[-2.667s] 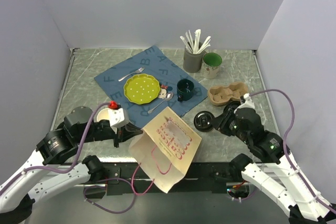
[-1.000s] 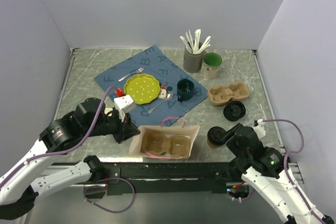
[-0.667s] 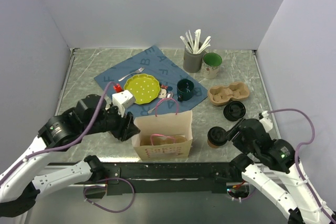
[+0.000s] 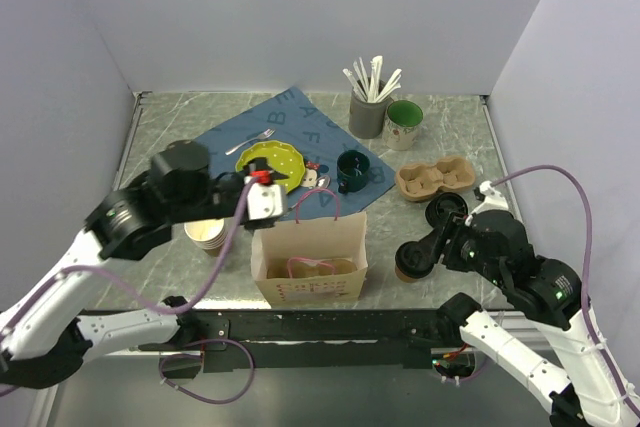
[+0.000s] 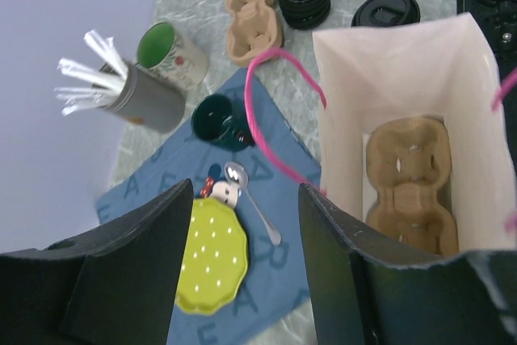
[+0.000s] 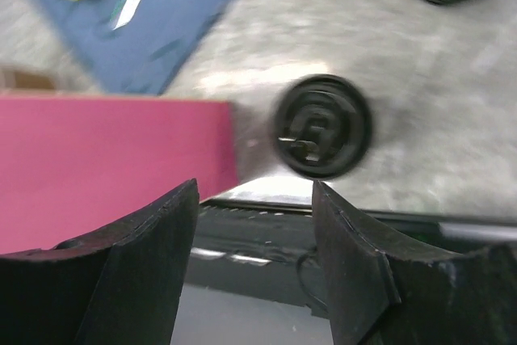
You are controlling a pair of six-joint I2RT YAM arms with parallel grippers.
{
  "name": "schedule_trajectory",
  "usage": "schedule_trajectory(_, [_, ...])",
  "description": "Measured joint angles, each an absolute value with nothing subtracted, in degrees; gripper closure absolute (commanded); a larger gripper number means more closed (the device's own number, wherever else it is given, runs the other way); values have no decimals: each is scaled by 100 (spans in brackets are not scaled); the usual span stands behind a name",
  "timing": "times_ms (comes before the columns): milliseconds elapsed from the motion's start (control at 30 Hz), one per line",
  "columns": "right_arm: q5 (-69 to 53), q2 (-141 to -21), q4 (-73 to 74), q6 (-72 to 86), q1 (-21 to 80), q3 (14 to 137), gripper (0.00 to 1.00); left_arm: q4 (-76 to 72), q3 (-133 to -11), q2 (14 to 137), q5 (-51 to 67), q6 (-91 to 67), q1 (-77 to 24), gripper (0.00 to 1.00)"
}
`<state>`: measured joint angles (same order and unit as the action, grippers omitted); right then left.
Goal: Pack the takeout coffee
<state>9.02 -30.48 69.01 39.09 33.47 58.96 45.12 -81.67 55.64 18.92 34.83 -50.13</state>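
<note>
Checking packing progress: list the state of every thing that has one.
paper bag: upright, open at the top
cup carrier: lying in the bag, both wells empty
takeout coffee: lidded, upright on the table, outside the bag
left gripper: open, empty
right gripper: open, empty

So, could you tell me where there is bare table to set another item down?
The barest stretch of table is the back-left corner, between the left wall and the blue mat. A smaller patch lies behind the cardboard carrier, by the right wall. It is crowded between the paper bag and the takeout coffee, and on the mat itself.
</note>
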Motion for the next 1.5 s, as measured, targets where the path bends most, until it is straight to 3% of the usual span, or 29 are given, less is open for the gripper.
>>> schedule_trajectory(267, [-812,-3288,5811,3846,3350,6390,43,4097,-8278,6228,2281,3336,-5017,42])
schedule_trajectory(467, [-1100,-3966,5468,4340,3398,6904,48,4010,-8318,6375,2359,3024,-5019,47])
schedule_trajectory(633, [-784,-4534,5596,4720,3835,7194,48,3944,-8324,6390,2261,2460,-5019,52])
schedule_trajectory(867, [268,-5592,6414,5151,5242,8173,46,3730,-8141,6272,2178,1820,-5022,71])
schedule_trajectory(1100, [1033,-6344,7190,5374,5769,8521,46,3660,-8051,6248,2067,1441,-5024,75])
schedule_trajectory(1200, [1114,-6517,7325,5374,5802,8523,53,3627,-7979,6204,2025,1258,-5024,81])
schedule_trajectory(1333, [1188,-6700,7465,5299,5824,8523,87,3625,-7972,6208,1931,934,-5024,97])
schedule_trajectory(1500, [1413,-6801,7559,4794,5791,8683,92,3691,-8088,6265,1697,270,-5024,99])
